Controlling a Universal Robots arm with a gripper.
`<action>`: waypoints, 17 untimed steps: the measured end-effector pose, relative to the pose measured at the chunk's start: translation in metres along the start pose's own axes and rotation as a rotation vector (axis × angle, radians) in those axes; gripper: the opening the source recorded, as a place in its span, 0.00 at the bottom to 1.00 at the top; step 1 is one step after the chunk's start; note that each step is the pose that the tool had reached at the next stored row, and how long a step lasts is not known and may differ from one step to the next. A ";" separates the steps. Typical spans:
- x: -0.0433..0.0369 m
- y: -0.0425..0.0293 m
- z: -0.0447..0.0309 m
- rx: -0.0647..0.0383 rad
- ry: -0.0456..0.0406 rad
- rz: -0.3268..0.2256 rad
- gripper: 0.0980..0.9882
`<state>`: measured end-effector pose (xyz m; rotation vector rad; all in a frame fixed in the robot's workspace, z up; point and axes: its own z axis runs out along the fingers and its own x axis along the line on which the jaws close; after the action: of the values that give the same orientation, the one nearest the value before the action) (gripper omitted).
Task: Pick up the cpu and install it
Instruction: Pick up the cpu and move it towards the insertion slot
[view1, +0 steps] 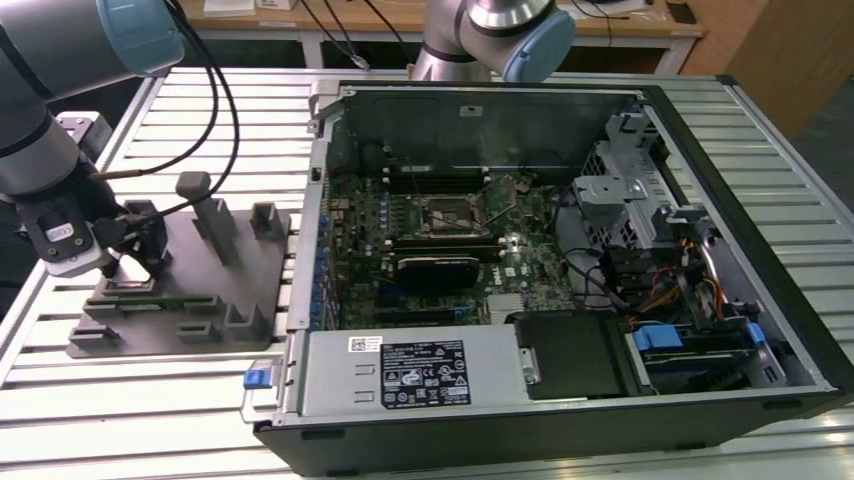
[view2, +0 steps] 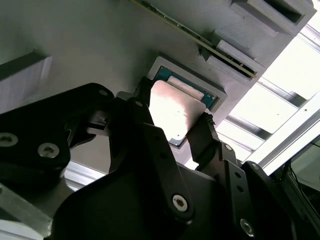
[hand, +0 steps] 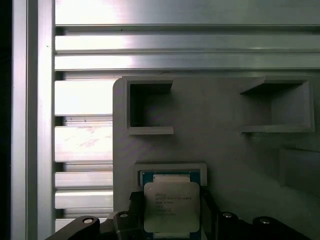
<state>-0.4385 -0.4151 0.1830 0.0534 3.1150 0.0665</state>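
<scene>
The cpu (hand: 171, 205), a flat square chip with a shiny metal top and teal edge, lies in a shallow pocket of the grey fixture block (hand: 220, 150). In both wrist views the black fingers (view2: 202, 135) press against two opposite sides of its metal top. My gripper (view1: 127, 262) reaches down onto the fixture (view1: 200, 290) at the exterior view's left, shut on the cpu (view2: 177, 112). Whether the chip has risen out of the pocket I cannot tell. The black-framed motherboard socket (view1: 445, 212) sits inside the open computer case (view1: 747, 300).
The fixture block carries upright posts (view1: 214, 225) and other pockets (hand: 150, 107) close to my gripper. A slatted aluminium table (view1: 134, 400) lies under everything. A second robot arm (view1: 501, 30) stands behind the case. Cables (view1: 220, 110) hang along my arm.
</scene>
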 end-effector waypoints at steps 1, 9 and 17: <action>0.0000 0.0000 0.0000 0.000 0.0000 0.000 0.50; -0.0002 0.0004 -0.0092 0.000 0.0000 0.000 0.50; -0.0007 0.0013 -0.0287 0.000 0.0000 0.000 0.50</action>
<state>-0.4385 -0.4151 0.2117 0.0534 3.1150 0.0665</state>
